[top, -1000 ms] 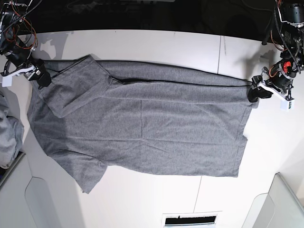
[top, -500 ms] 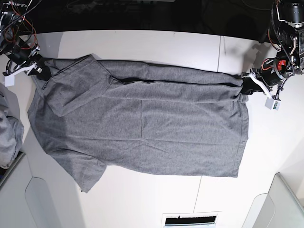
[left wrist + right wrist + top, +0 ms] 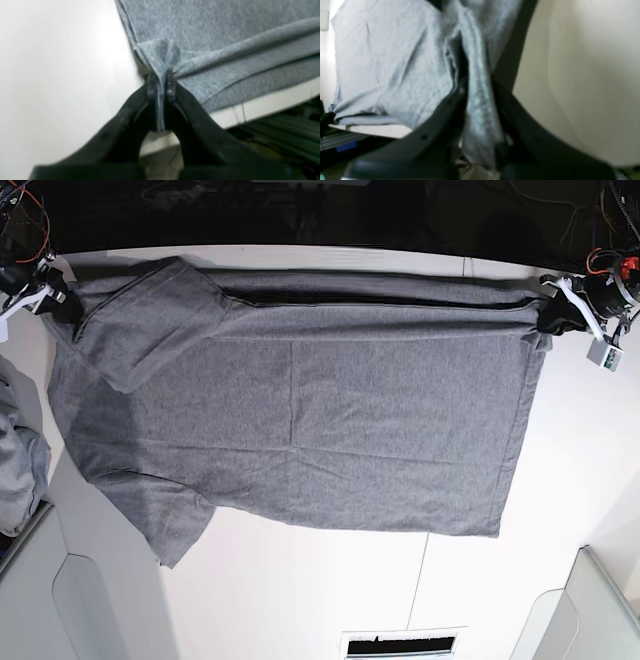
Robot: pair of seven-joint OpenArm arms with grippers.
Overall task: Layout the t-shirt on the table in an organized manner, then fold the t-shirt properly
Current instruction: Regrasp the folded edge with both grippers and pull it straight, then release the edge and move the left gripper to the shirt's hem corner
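Note:
The grey t-shirt [image 3: 300, 410] lies spread across the white table [image 3: 300, 600], stretched along the far edge, one sleeve folded over at the upper left. My left gripper [image 3: 548, 315] is at the shirt's far right corner. In the left wrist view it [image 3: 161, 75] is shut on a pinch of the t-shirt [image 3: 225, 30] at the hem corner. My right gripper [image 3: 62, 300] is at the far left corner. The right wrist view shows it [image 3: 476, 85] shut on a bunched ridge of the t-shirt [image 3: 382, 62].
A heap of grey cloth [image 3: 15, 470] sits at the left edge. Pale moulded panels stand at the near left [image 3: 60, 600] and near right [image 3: 590, 610], with a vent slot [image 3: 400, 643] between them. Beyond the table's far edge is dark space.
Both grippers went from open to shut on the shirt's far corners and drew it toward the far edge. The cloth now lies tauter and flatter.

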